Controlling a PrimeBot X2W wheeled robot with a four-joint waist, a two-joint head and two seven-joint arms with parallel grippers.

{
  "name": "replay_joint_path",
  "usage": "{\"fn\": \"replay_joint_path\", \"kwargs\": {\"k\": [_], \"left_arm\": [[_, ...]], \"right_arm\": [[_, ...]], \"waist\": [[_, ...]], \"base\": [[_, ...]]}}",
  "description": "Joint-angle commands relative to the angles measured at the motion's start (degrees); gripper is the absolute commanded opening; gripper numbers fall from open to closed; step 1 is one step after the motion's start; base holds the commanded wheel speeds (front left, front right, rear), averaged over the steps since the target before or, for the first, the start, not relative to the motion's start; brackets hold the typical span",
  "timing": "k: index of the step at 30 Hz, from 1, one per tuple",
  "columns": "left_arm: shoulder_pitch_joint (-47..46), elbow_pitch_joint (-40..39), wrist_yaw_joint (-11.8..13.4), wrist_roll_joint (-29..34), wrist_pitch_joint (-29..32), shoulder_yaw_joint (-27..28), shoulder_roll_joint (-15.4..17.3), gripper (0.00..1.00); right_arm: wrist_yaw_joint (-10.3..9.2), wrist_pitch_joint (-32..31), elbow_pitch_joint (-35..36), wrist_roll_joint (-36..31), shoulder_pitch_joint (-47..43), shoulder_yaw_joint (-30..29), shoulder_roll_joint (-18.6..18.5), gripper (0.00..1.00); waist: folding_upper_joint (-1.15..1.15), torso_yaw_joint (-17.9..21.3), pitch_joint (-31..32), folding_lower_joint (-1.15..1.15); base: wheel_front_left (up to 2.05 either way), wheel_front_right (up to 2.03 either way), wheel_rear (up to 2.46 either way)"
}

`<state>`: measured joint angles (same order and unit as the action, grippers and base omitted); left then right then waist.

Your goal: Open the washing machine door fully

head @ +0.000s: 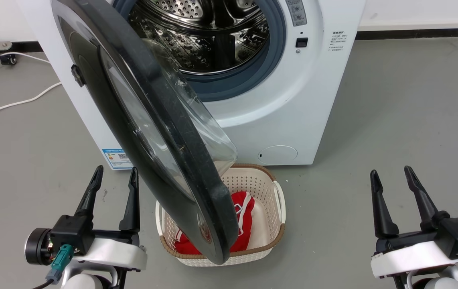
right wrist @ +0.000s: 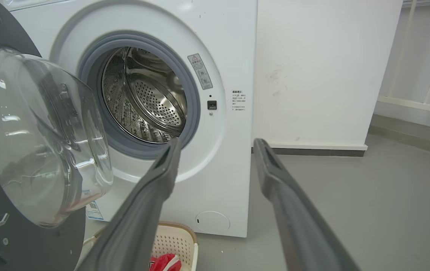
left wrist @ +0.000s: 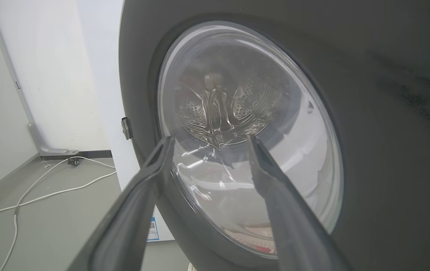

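Note:
The washing machine door (head: 153,132), a glossy black disc with a bulging clear glass bowl, stands swung out from the white machine (head: 277,104), roughly edge-on to the head view. Its outer face (left wrist: 388,131) looms close in the left wrist view; its inner bowl (right wrist: 41,139) shows in the right wrist view. The steel drum (head: 205,36) lies exposed. My left gripper (head: 114,176) is open, low at the left, just left of the door. My right gripper (head: 391,176) is open at the lower right, well clear of the machine, holding nothing.
A cream laundry basket (head: 275,188) with red and white cloth (head: 243,216) sits on the floor under the door's lower edge. White cables (head: 16,102) trail over the grey floor at the left. A white wall and skirting stand behind the machine.

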<state>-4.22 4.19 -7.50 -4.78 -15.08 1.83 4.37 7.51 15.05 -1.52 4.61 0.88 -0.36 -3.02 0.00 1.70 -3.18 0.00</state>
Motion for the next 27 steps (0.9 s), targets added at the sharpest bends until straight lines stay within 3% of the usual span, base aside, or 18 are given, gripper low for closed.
{"fn": "replay_joint_path", "kwargs": {"k": [1,7,8,9,10,19,27], "left_arm": [[0.0,0.2,0.0,0.1,-0.1,-0.2,0.1,1.0],[-0.2,0.5,0.0,-0.4,-0.1,-0.4,0.4,1.0],[-0.3,0.4,0.0,-0.4,-0.1,-0.4,0.4,0.78],[-0.2,0.4,0.0,-0.4,-0.1,-0.5,0.4,0.34],[-0.2,0.3,0.0,-0.3,-0.1,-0.6,0.4,0.0],[-0.5,-1.2,0.0,-0.7,-0.1,-0.2,0.3,0.0],[-2.5,-10.4,0.3,-1.2,-0.1,2.3,-0.5,0.0]], "right_arm": [[-0.04,0.1,-0.1,0.1,-0.1,0.0,0.2,1.0],[-0.04,0.1,-1.1,1.0,1.0,0.2,0.2,1.0],[-0.04,0.1,-1.1,1.1,1.0,0.3,0.2,1.0],[-0.04,0.1,-1.2,1.1,1.1,0.3,0.2,1.0],[-0.04,0.1,-1.2,1.2,1.1,0.2,0.2,1.0],[-0.04,0.1,-1.5,1.4,1.5,0.0,0.3,1.0],[-0.04,0.1,-1.3,2.0,1.3,-0.3,0.2,1.0]], "waist": [[0.0,0.1,-0.1,0.0],[0.0,0.3,-0.1,0.0],[0.0,0.3,-0.1,0.0],[0.0,0.3,-0.2,0.0],[0.0,0.3,-0.2,0.0],[0.0,0.4,-0.3,0.0],[0.0,0.0,-0.4,0.0]], "base": [[0.0,0.0,0.0],[0.0,0.0,0.0],[0.0,0.0,0.0],[0.0,0.0,0.0],[0.0,0.0,0.0],[0.0,0.0,0.0],[0.0,0.0,0.0]]}}
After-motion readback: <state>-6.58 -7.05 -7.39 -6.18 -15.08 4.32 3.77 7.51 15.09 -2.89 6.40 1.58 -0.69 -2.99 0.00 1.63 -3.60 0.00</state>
